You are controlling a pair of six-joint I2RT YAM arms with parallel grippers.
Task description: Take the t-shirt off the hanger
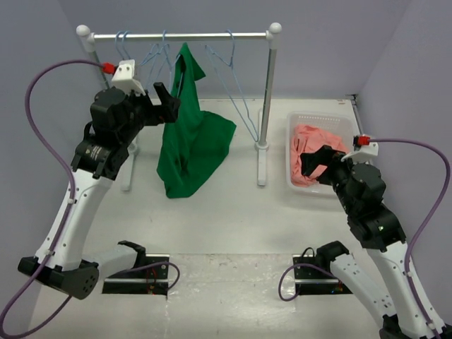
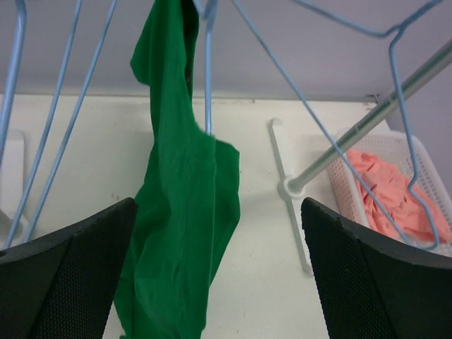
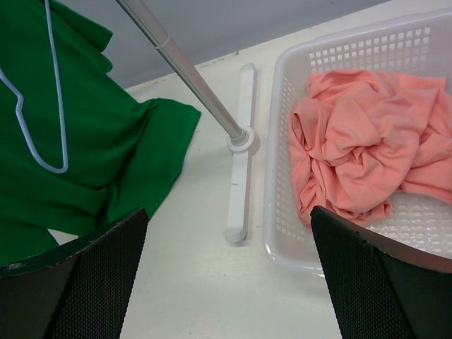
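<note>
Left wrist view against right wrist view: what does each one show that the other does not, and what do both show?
Only the left wrist view shows the t-shirt hanging down from above, with several blue hangers around it. Only the right wrist view shows the t-shirt's lower part resting spread on the table, and the perforated floor of the basket. Both show the green t-shirt, a blue hanger wire, the rack's post and foot, and the pink garment in the white basket.
</note>
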